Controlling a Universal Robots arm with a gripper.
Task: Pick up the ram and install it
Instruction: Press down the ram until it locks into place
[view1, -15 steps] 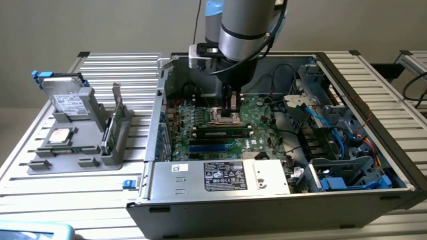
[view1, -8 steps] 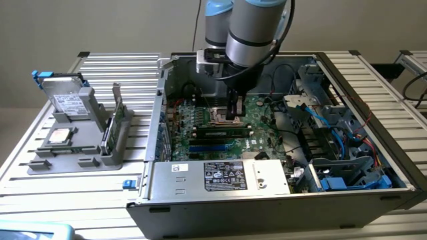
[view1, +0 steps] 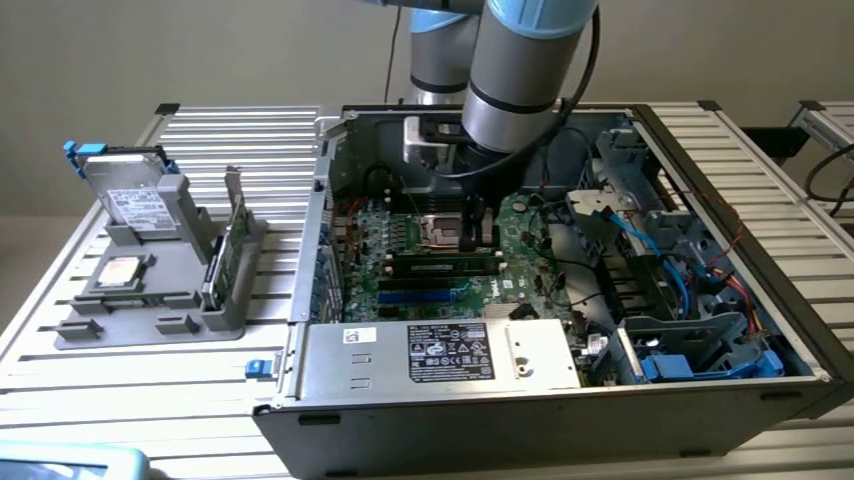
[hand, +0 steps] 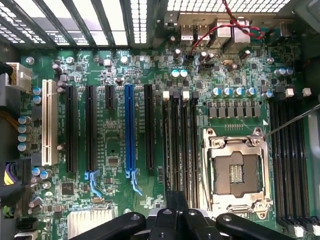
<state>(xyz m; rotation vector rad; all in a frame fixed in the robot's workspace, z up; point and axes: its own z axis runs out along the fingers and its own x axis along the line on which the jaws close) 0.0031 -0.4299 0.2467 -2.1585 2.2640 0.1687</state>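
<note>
Arm's fingers (hand: 172, 205) closed together, close over ram (view1: 447, 268) lying along motherboard slot (view1: 400, 262), white power-supply label (view1: 451, 352) nearer, print unreadable

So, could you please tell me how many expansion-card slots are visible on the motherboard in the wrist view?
6, in one row: a white slot, two long black slots, a short black slot, a blue slot, another long black slot beside the memory slots. None seems hidden.

Ram (view1: 447, 267): long thin green stick with dark chips along it
Pose: on edge, level
Place: set into the motherboard (view1: 527, 248), near its middle
</note>
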